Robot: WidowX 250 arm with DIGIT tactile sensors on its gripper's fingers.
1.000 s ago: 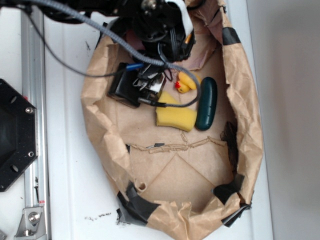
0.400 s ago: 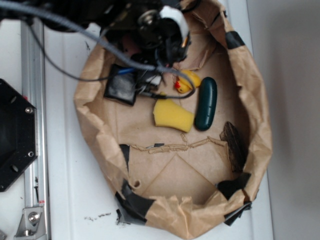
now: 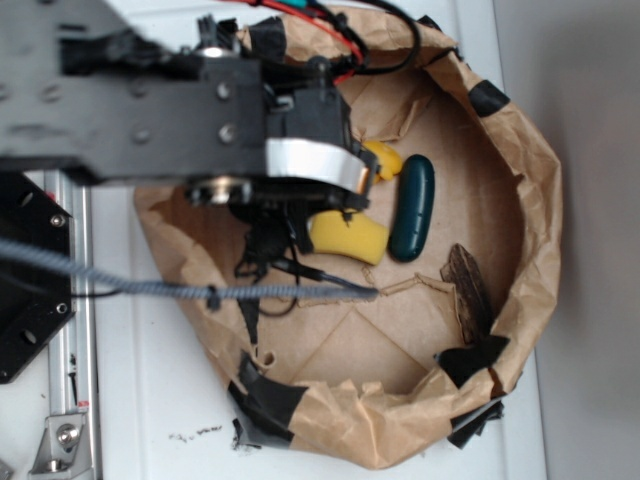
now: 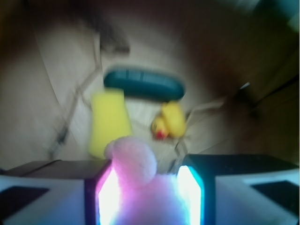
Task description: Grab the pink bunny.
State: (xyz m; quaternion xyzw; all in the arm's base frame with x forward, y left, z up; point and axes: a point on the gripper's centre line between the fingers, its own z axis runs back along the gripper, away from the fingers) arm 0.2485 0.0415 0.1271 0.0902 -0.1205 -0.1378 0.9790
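Tool [image 4: 144,187] pinching pink bunny [image 4: 136,164], yellow duck [image 4: 169,121], yellow sponge [image 4: 108,119], green capsule [image 4: 143,84] beyond.

Motion blur smears my wrist view, where glare burns white-pink on the fuzzy pale pink plush bunny [image 4: 140,187] between my fingers [image 4: 194,185]; the exterior view is evenly daylit.

From my overhead feed, the white table [image 3: 150,400] lay bare along its left and bottom edges, scuffed with small dark flecks near the front. A silver metal rail [image 3: 68,370] ran down the left side. To the right, a plain grey floor [image 3: 600,250] sat in soft, even light.
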